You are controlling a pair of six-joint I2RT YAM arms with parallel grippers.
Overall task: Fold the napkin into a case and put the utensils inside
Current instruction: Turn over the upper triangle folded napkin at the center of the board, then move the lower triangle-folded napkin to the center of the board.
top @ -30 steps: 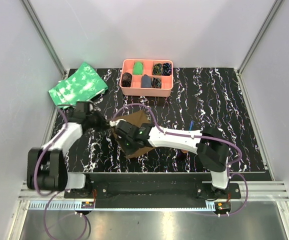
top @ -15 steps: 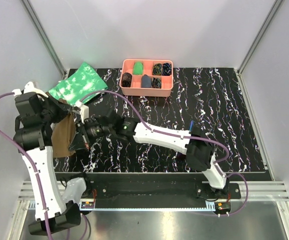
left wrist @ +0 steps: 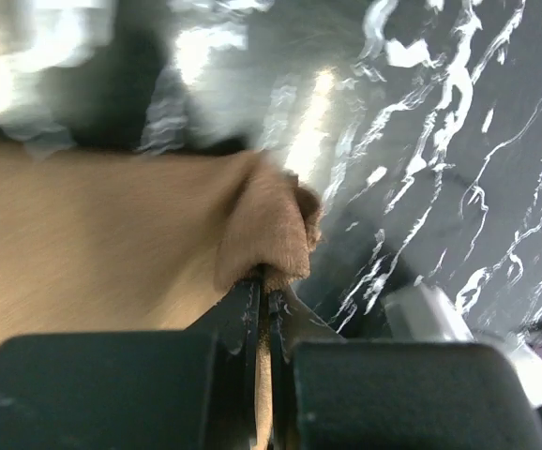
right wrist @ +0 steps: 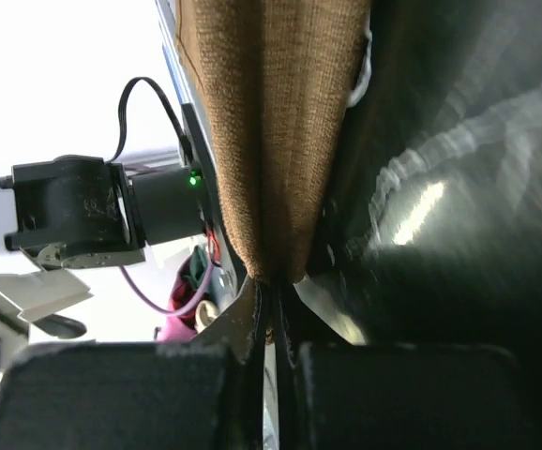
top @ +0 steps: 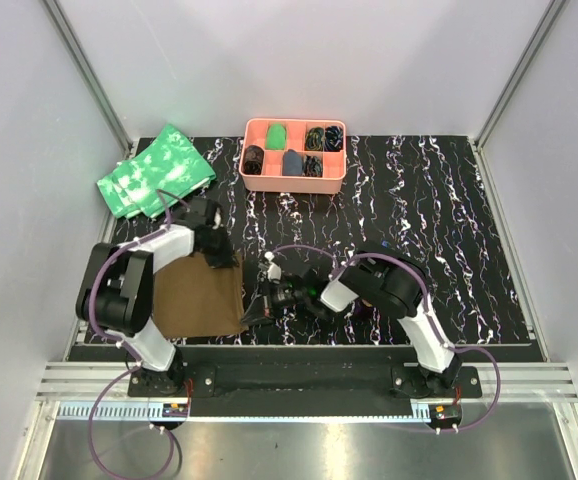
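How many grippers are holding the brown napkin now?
2. The left gripper pinches the napkin at its far right corner; the right gripper pinches its near right edge.

Both arms look alike: the left arm (top: 164, 246) and the right arm (top: 430, 341) have smooth white shells running between chunky black joints. A thin purple cable (top: 304, 248) loops loosely along each one. The left gripper (left wrist: 263, 279) and the right gripper (right wrist: 273, 289) are matt black, with flat, narrow fingers (left wrist: 238, 317). Each base (top: 424, 380) is black too.

Top camera looks down; both wrist cameras closely face napkin (top: 199, 295).
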